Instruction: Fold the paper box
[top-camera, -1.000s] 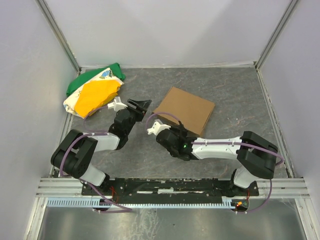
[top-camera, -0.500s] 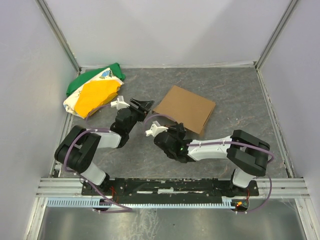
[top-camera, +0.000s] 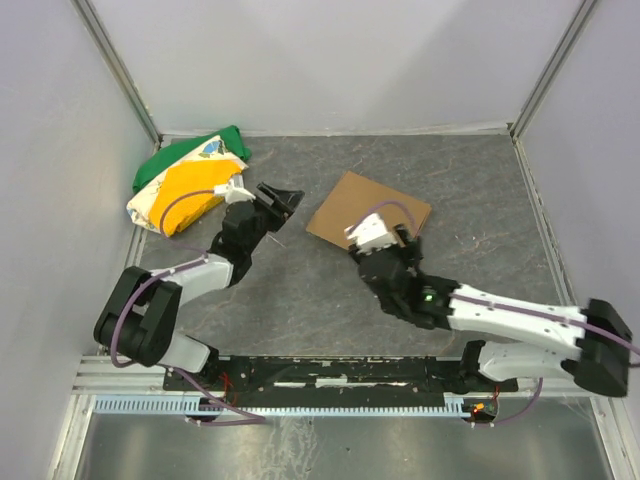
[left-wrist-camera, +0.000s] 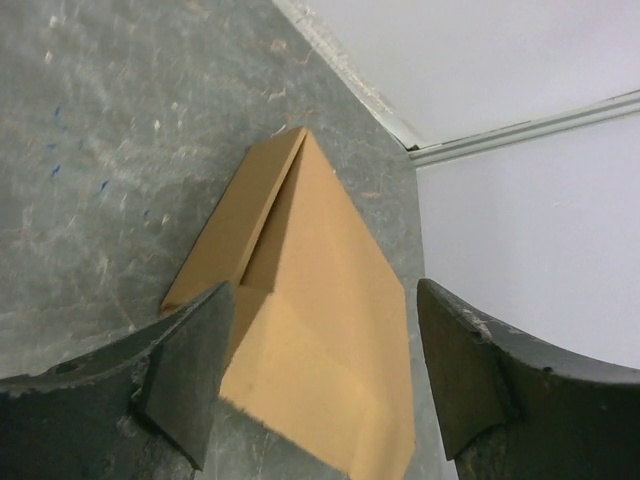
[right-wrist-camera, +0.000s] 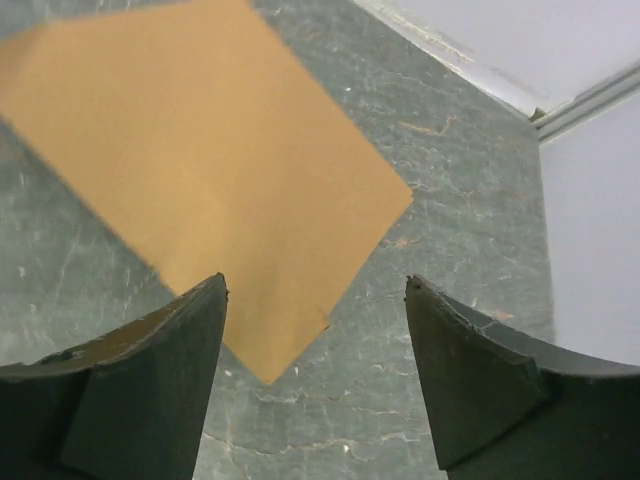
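paper box (top-camera: 352, 200) ahead of left hand (top-camera: 290, 206), right hand (top-camera: 407, 241)

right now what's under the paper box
The paper box lies on the grey table, nothing poking out at its visible edges. A dark gap shows under one raised fold; the rest beneath is covered.

Cloth bundle (top-camera: 185, 188): we log green, yellow and white fabric, crumpled, in the desk's far left corner, close to the left wall.
Desk (top-camera: 470, 180): dark grey, mottled, scuffed.
Walls (top-camera: 330, 60): pale panels on three sides.
Near rail (top-camera: 130, 372): we note silver metal along the edge.
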